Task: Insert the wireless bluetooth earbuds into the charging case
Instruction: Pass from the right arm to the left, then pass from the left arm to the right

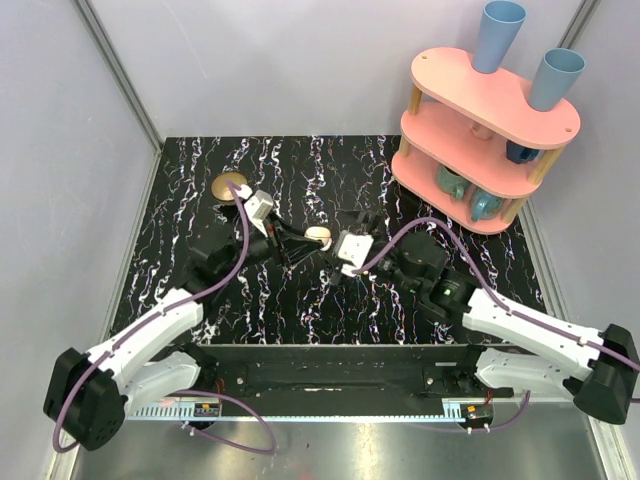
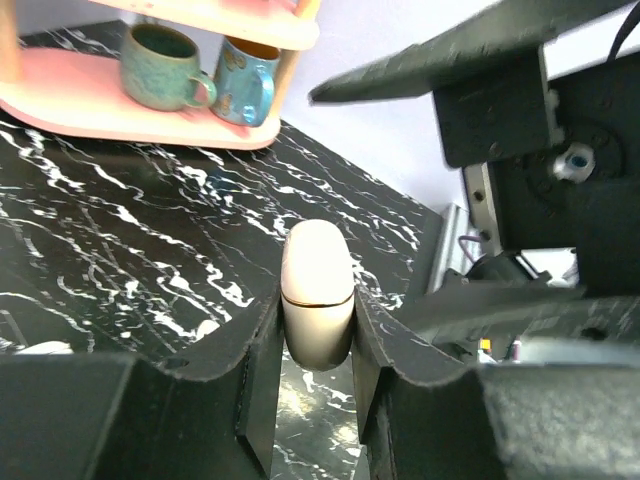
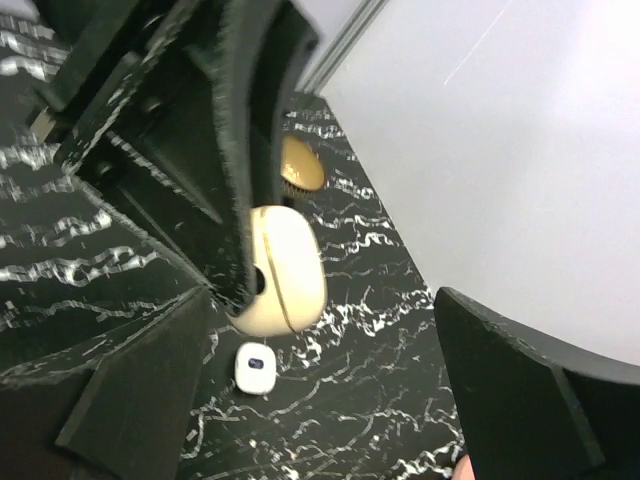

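Left jaws are clamping the cream charging case [image 2: 318, 290], lid looking closed. Right jaws are hanging wide apart just beside it. No earbuds showing seated, so insertion is looking entirely pending.

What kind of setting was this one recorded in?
Probably a staged lab test cell, not a home: plain grey panel walls, a black marbled tabletop, and a pink shelf of cups.
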Robot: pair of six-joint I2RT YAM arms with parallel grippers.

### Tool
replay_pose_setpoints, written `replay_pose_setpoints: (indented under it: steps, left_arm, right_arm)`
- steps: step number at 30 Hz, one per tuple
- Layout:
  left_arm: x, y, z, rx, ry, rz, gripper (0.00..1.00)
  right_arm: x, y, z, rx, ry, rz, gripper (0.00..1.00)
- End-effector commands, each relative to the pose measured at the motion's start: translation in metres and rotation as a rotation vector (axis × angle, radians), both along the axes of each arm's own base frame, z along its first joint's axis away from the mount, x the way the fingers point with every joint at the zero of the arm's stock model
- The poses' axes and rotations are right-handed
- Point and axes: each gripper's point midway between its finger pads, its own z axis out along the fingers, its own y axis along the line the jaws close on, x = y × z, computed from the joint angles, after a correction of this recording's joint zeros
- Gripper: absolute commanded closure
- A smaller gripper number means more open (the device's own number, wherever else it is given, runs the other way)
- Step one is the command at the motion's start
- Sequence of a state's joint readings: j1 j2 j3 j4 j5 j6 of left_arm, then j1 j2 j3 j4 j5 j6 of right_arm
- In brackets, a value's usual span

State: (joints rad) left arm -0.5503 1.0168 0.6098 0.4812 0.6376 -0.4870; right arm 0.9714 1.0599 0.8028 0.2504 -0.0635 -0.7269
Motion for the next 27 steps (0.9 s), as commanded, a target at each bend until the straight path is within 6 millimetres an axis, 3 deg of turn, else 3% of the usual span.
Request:
replay_pose_setpoints:
  steps: [1,4,5,7,8,10,11,12,16,17,18,19,20,21,23,27]
  left_arm:
    - [0.009,0.020,0.009,0.018,-0.180,0.140,1.00]
    - [0.012,0.037,0.010,0.033,-0.251,0.243,1.00]
    - [0.011,0.045,0.011,0.028,-0.273,0.275,1.00]
    - [0.008,0.052,0.021,0.007,-0.337,0.308,1.00]
    - [0.004,0.058,0.023,-0.008,-0.362,0.327,1.00]
    - [-0.003,0.065,0.037,-0.054,-0.445,0.347,1.00]
    - [-0.008,0.069,0.038,-0.073,-0.471,0.356,1.00]
    - [-0.011,0.072,0.043,-0.091,-0.504,0.363,1.00]
    - [-0.031,0.076,0.056,-0.159,-0.632,0.336,1.00]
    - [-0.035,0.075,0.056,-0.159,-0.651,0.318,1.00]
    - [-0.038,0.073,0.056,-0.160,-0.668,0.301,1.00]
    - [-0.042,0.072,0.059,-0.174,-0.699,0.286,1.00]
    - [-0.047,0.070,0.060,-0.184,-0.716,0.262,1.00]
    - [-0.047,0.070,0.061,-0.193,-0.720,0.258,1.00]
    - [-0.050,0.067,0.063,-0.206,-0.732,0.240,1.00]
    - [-0.049,0.062,0.065,-0.213,-0.725,0.216,1.00]
  right_arm:
    - [-0.019,-0.015,0.059,0.308,0.090,0.012,0.00]
    - [-0.029,-0.023,0.060,0.377,0.219,0.015,0.00]
    - [-0.025,-0.031,0.073,0.441,0.266,-0.037,0.00]
    - [-0.014,-0.044,0.068,0.535,0.465,-0.177,0.00]
    - [-0.009,-0.047,0.086,0.579,0.499,-0.212,0.00]
    - [-0.005,-0.044,0.071,0.585,0.651,-0.283,0.00]
    - [-0.001,-0.035,0.073,0.593,0.701,-0.281,0.00]
    - [-0.003,-0.029,0.061,0.599,0.829,-0.293,0.00]
    - [-0.001,-0.011,0.059,0.727,1.219,-0.180,0.00]
    - [-0.005,-0.008,0.047,0.746,1.292,-0.156,0.00]
    - [-0.009,0.000,0.068,0.849,1.345,-0.044,0.00]
    - [-0.017,0.004,0.054,0.848,1.413,-0.013,0.00]
    - [-0.021,0.007,0.054,0.876,1.455,0.027,0.03]
    - [-0.024,0.010,0.069,0.944,1.497,0.114,0.05]
    - [-0.030,0.017,0.057,0.931,1.561,0.155,0.08]
    - [-0.037,0.023,0.064,0.927,1.581,0.250,0.13]
